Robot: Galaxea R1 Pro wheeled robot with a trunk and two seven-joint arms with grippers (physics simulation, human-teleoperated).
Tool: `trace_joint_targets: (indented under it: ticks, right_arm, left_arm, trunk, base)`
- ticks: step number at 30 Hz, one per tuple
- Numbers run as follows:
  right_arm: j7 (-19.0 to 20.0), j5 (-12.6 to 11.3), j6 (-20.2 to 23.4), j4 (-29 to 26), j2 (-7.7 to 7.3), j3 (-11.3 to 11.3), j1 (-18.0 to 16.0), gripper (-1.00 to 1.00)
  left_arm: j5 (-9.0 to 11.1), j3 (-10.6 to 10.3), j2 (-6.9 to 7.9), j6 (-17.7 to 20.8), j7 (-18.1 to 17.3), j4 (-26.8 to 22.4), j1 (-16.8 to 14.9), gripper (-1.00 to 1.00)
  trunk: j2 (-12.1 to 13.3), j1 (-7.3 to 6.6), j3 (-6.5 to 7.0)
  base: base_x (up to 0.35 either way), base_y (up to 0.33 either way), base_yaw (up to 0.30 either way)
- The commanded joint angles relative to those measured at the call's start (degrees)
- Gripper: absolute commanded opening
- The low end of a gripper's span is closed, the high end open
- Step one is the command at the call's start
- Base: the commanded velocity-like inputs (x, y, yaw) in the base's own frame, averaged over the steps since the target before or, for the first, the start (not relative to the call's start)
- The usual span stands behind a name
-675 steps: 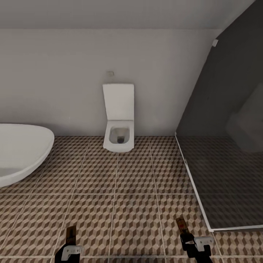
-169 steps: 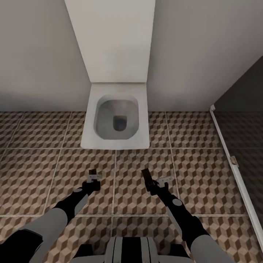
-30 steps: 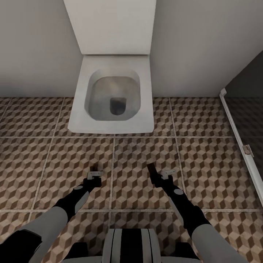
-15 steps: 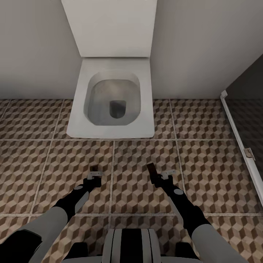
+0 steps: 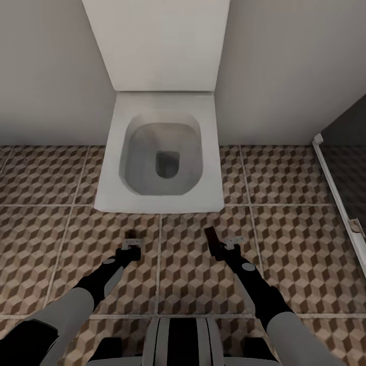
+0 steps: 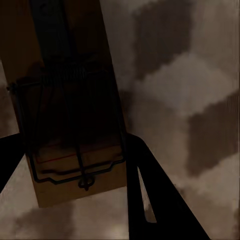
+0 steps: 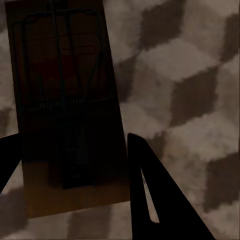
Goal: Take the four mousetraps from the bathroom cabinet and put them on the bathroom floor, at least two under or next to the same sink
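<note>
In front of the white square toilet [image 5: 161, 157], over the brown-and-beige cube-patterned bathroom floor tiles [image 5: 295, 244], you have both arms stretched forward. Your left end effector [image 5: 131, 246] is closed on a flat tan wooden mousetrap [image 6: 70, 105] with dark wire parts, its black fingers [image 6: 145, 200] flanking the board. Your right end effector [image 5: 219, 243] grips a second tan wooden mousetrap [image 7: 67, 107] the same way, held on the toilet's near side, just short of the bowl.

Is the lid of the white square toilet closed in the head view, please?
No, the white square toilet has its lid raised against the wall, leaving the grey bowl open to view.
</note>
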Motion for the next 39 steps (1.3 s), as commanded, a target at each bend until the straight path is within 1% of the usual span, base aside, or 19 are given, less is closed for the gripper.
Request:
trace_joint_targets:
  ticks: [1, 6, 22, 23, 39]
  right_arm:
    - [0.2, -0.3, 0.3, -0.1, 0.0, 0.0, 0.0, -1.0]
    - [0.2, -0.3, 0.3, -0.1, 0.0, 0.0, 0.0, -1.0]
    - [0.2, -0.3, 0.3, -0.1, -0.09, 0.0, 0.0, -1.0]
    - [0.2, -0.3, 0.3, -0.1, -0.09, 0.0, 0.0, -1.0]
    - [0.3, -0.3, 0.3, -0.1, -0.05, 0.1, 0.0, -1.0]
  left_arm:
    - [0.4, -0.3, 0.05, 0.0, -0.1, 0.0, 0.0, -1.0]
    - [0.4, -0.4, 0.05, 0.0, -0.1, 0.0, 0.0, -1.0]
    - [0.4, -0.5, 0.05, 0.0, -0.1, 0.0, 0.0, -1.0]
    - [0.4, -0.5, 0.05, 0.0, -0.1, 0.0, 0.0, 1.0]
    - [0.4, -0.5, 0.05, 0.0, -0.1, 0.0, 0.0, 1.0]
  trunk:
    - [0.0, 0.02, -0.03]
    - [0.0, 0.02, -0.03]
    - [0.0, 0.02, -0.03]
    - [0.0, 0.02, -0.03]
    - [0.0, 0.02, -0.03]
  base:
    - [0.251, 0.089, 0.0]
    - [0.091, 0.028, 0.0]
    - [0.003, 0.001, 0.0]
    - [0.0, 0.0, 0.0]
    - [0.0, 0.0, 0.0]
